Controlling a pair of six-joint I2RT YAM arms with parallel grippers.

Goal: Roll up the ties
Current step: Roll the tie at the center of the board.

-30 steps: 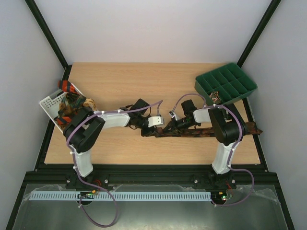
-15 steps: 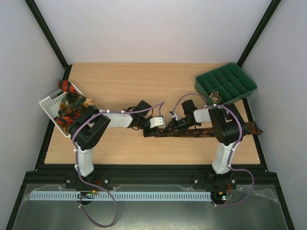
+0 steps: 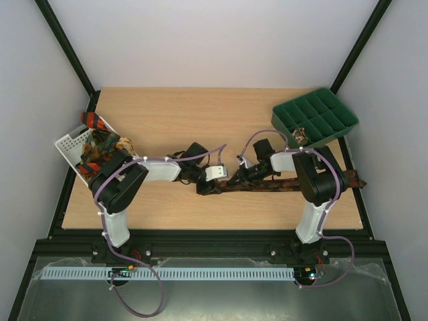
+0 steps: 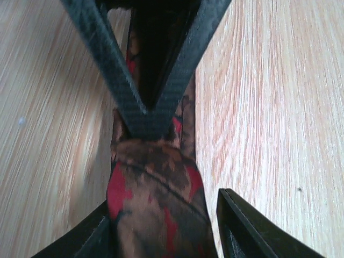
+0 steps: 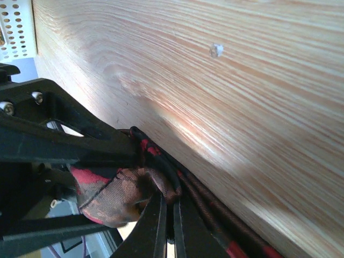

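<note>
On the near half of the desk lies one brown tie with red specks, stretched sideways. Both of my two pincers work at its left end. My left pincer is spread, one finger on each side of the cloth, and the right-hand finger stands just clear of it. My right pincer is pressed together, pinching a small fold of the same tie just beyond my left fingers.

Farther back and left of the brown tie stands one white basket. It holds a heap of other ties, striped orange-and-black and tan among them, too tangled for me to count. Farther back, above the tie's right end, sits one green tray with one small brownish bundle in a near compartment.

Against half a second ago, my left wrist has drawn back slightly towards the tie's left tip. My right arm and the tie lie much as they did.
</note>
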